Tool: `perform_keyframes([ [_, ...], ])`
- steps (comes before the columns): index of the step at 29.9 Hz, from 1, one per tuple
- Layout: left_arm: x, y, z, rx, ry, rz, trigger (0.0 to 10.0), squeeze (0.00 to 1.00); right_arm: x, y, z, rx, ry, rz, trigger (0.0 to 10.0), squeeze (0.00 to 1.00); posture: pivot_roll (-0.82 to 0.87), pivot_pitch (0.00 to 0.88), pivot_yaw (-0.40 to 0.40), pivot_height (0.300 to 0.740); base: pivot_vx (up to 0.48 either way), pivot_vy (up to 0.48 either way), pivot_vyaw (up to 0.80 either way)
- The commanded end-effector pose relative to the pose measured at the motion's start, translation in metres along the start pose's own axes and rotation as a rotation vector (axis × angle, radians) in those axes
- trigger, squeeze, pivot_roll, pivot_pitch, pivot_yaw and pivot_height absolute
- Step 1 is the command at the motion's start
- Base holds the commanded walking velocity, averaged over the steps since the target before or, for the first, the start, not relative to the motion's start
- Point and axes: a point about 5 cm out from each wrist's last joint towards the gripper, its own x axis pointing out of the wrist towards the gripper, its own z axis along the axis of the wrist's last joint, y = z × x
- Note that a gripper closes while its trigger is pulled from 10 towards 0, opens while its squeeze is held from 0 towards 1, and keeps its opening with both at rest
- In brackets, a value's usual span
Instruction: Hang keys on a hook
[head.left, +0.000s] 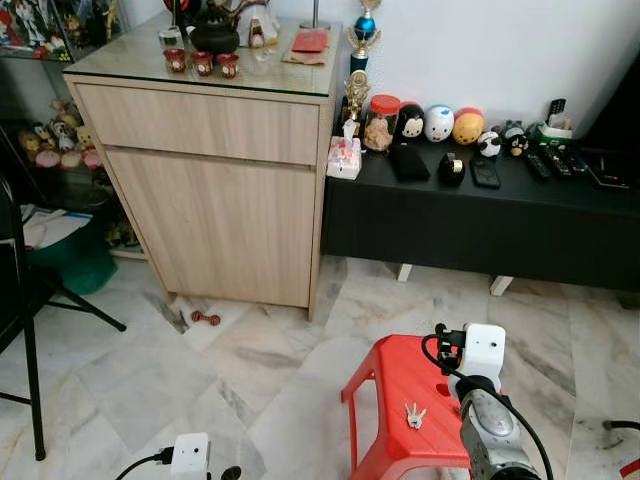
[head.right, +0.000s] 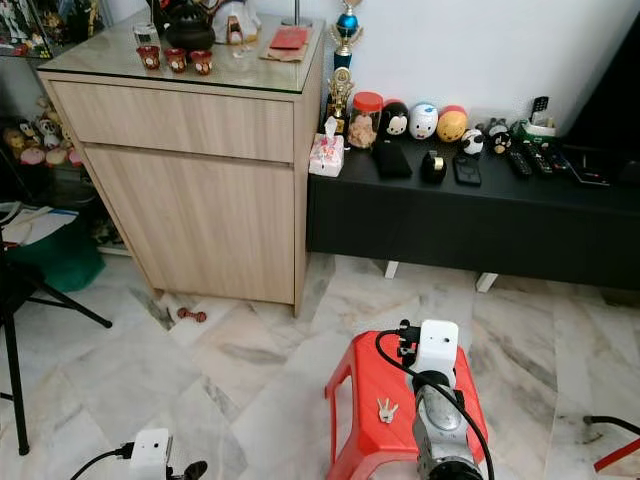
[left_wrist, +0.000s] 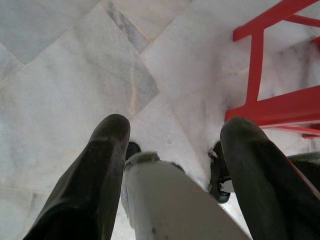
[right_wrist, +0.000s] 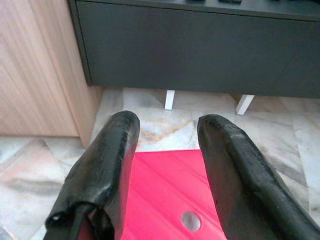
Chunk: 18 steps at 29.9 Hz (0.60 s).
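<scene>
Just left of our right hand (right_wrist: 167, 150), spread wide, lie the keys (head.left: 414, 415): light, stiff, slippery; we'd pinch the ring.

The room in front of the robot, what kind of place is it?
Most likely a living room in a home. A wooden cabinet holds a teapot and small cups, a low black console carries figurines and remote controls, and a red stool with keys stands on the marble floor.

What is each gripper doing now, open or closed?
Left gripper: open, empty, above the marble floor.
Right gripper: open, empty, over the red plastic stool.
</scene>
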Motion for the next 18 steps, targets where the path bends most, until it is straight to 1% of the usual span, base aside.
perform_keyframes([
  [1, -0.0008, -0.0027, -0.0048, 0.015, 0.016, -0.013, 10.0, 0.0, -0.0015, -0.0008, -0.0028, -0.007, 0.009, 0.001, 10.0, 0.0, 0.04, 0.014, -0.1, 0.631, 0.0, 0.0, 0.0],
  [3, -0.0008, -0.0028, -0.005, 0.015, 0.017, -0.014, 10.0, 0.0, -0.0016, -0.0008, -0.0026, -0.003, 0.005, 0.001, 10.0, 0.0, 0.04, 0.014, -0.1, 0.631, 0.0, 0.0, 0.0],
  [8, -0.0009, -0.0032, -0.0056, 0.015, 0.021, -0.016, 10.0, 0.0, -0.0017, 0.0019, -0.0062, -0.009, 0.04, 0.027, 10.0, 0.0, 0.04, 0.015, -0.1, 0.631, 0.0, 0.0, 0.0],
  [11, -0.0009, -0.0032, -0.0059, 0.014, 0.022, -0.016, 10.0, 0.0, -0.0015, 0.0039, -0.0093, -0.016, 0.072, 0.04, 10.0, 0.0, 0.04, 0.015, -0.1, 0.631, 0.0, 0.0, 0.0],
  [15, -0.0012, -0.0029, -0.007, 0.015, 0.027, -0.015, 10.0, 0.0, 0.0004, 0.004, -0.012, 0.0, 0.123, 0.029, 10.0, 0.0, 0.04, 0.015, -0.101, 0.631, 0.0, 0.0, 0.0],
  [18, -0.0013, -0.0027, -0.0072, 0.016, 0.029, -0.015, 10.0, 0.0, 0.002, 0.0047, -0.0116, 0.006, 0.141, 0.031, 10.0, 0.0, 0.04, 0.017, -0.099, 0.631, 0.0, 0.0, 0.0],
])
